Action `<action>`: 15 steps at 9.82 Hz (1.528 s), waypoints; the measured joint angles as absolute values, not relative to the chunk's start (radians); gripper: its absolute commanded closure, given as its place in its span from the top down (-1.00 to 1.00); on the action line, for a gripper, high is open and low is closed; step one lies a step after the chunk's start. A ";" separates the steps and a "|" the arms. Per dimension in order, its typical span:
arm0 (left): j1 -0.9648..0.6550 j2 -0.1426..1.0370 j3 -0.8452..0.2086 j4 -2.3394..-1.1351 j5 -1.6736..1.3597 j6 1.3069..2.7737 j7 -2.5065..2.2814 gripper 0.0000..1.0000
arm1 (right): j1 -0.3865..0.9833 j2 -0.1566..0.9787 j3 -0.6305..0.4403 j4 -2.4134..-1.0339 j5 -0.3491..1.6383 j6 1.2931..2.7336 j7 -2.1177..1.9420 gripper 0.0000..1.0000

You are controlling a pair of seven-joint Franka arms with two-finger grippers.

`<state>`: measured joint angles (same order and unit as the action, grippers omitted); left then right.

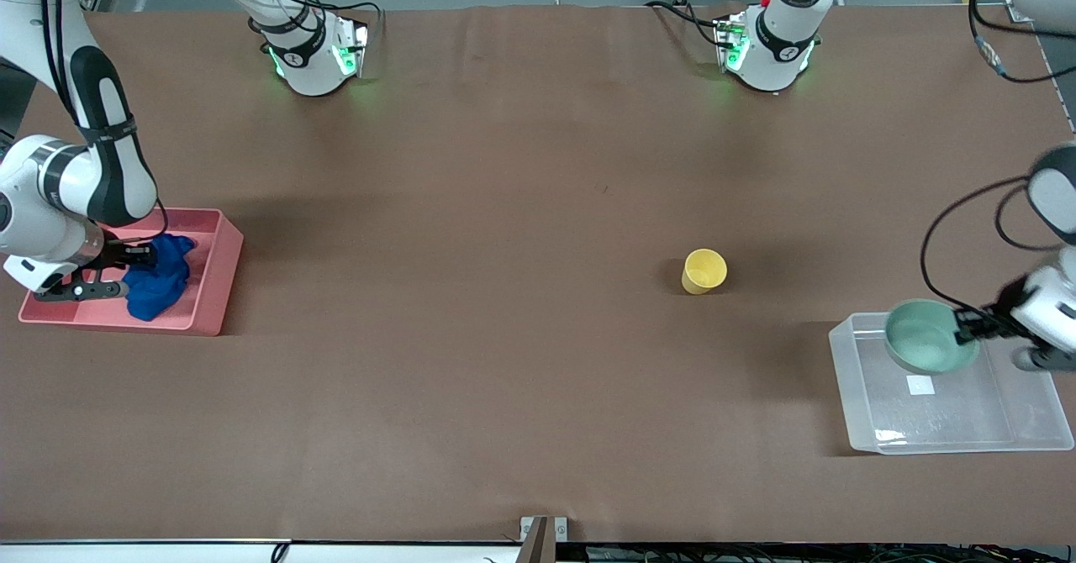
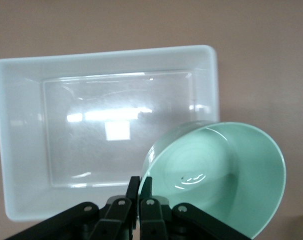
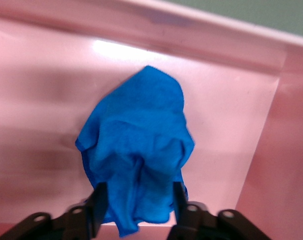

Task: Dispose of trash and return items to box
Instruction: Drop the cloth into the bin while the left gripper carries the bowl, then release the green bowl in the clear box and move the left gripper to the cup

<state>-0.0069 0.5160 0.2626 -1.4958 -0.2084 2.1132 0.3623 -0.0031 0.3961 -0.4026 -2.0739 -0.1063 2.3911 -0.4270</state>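
brown table (image 1: 504,168), yellow cup (image 1: 704,270), clear tub (image 1: 950,428), pink bin (image 1: 214,281)

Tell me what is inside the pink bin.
Only the blue cloth lies in the pink bin, between the right gripper's open jaws. The bin floor under the cloth is covered.

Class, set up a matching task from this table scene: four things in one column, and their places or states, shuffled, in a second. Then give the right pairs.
Column A
1. blue cloth
2. green bowl
3. yellow cup
4. clear tub

Column B
a. stands alone on the bare table
b. lies in the pink bin, between the right pincer's open fingers
c. gripped by its rim in the left pincer, tilted over the tub
d. sits at the left arm's end of the table, with a white sticker

Pairs: 1-b, 2-c, 3-a, 4-d
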 measured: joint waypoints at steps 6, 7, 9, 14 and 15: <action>-0.016 0.821 0.373 -1.337 -0.341 2.173 0.312 -0.77 | 0.019 0.120 -0.340 -1.800 -0.029 1.867 -0.259 1.00; -0.023 0.830 0.373 -1.338 -0.341 2.173 0.306 -0.32 | 0.020 0.086 -0.289 -1.749 -0.029 1.785 -0.164 1.00; -0.026 0.830 0.375 -1.334 -0.341 2.176 0.304 0.76 | 0.006 0.055 -0.202 -1.620 -0.029 1.607 -0.037 1.00; -0.024 0.638 0.232 -1.327 -0.217 2.128 0.299 1.00 | -0.041 0.008 -0.149 -1.458 0.002 1.427 0.000 1.00; -0.028 0.566 0.184 -1.379 -0.212 2.099 0.295 1.00 | -0.042 0.009 -0.149 -1.459 0.002 1.429 0.000 1.00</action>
<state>-0.0279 0.5658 0.1839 -1.3790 -0.2120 2.0993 0.2946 -0.0424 0.0090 -0.1495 -1.4593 0.0017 1.4295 -0.0004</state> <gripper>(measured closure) 0.013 0.000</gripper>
